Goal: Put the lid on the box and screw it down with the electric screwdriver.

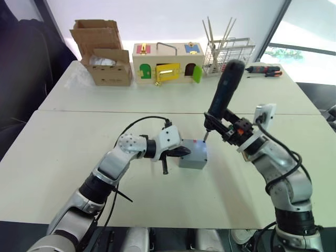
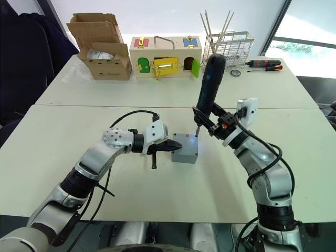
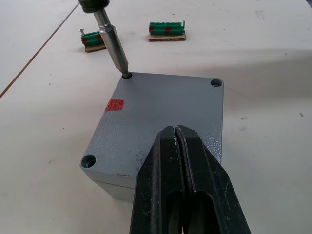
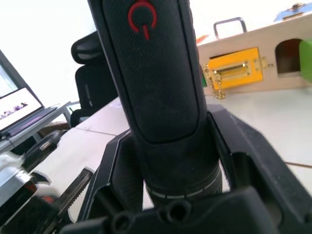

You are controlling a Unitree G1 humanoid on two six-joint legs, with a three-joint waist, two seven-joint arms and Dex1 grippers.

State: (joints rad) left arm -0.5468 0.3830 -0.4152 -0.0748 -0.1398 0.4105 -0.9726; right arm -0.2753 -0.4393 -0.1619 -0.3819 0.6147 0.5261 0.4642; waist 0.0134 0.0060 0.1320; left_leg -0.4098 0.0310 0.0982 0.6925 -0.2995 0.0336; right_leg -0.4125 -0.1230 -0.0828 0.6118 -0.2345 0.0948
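— How is the white bench (image 1: pixel 63 157) laid out?

— A small grey plastic box (image 3: pixel 114 183) is set near its middle, capped by a shallow grey plastic lid (image 3: pixel 161 112) marked with a red patch.

— And the thick black electric screwdriver (image 2: pixel 209 86)?

— It is clamped between the right gripper (image 2: pixel 214 126) jaws, its metal bit seated in a corner screw hole.

— The left gripper (image 3: pixel 183 141)?

— Its jaws are pressed together, laid against the lid's edge.

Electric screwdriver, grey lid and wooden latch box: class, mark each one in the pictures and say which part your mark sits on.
electric screwdriver (image 2: pixel 209 84): right eye view, on the black handle.
lid (image 3: pixel 161 117): left wrist view, on its flat top.
wooden latch box (image 1: pixel 168 56): left eye view, on the front panel above the yellow door.
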